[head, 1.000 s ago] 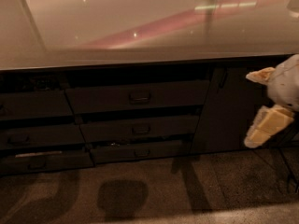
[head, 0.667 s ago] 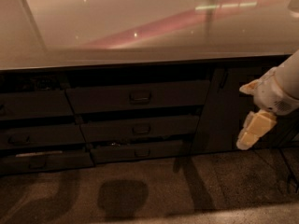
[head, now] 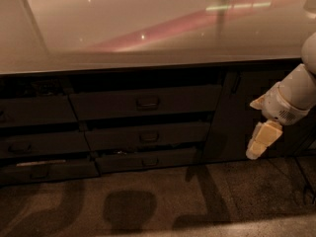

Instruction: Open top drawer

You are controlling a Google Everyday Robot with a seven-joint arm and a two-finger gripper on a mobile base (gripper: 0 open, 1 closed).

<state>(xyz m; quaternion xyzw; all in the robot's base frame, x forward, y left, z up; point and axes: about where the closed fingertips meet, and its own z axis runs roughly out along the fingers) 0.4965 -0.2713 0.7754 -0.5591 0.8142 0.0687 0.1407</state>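
Gripper (head: 260, 136) keeps sliding left and lower at the right; it is open. Top drawer (head: 108, 105) sits shut centre-left, well apart, its handle (head: 147, 102) untouched: approach only, no pull yet.

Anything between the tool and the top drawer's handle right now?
Nothing visible does. The tool hangs before the cabinet door, right of the top drawer and lower than its handle; no object shows between them.
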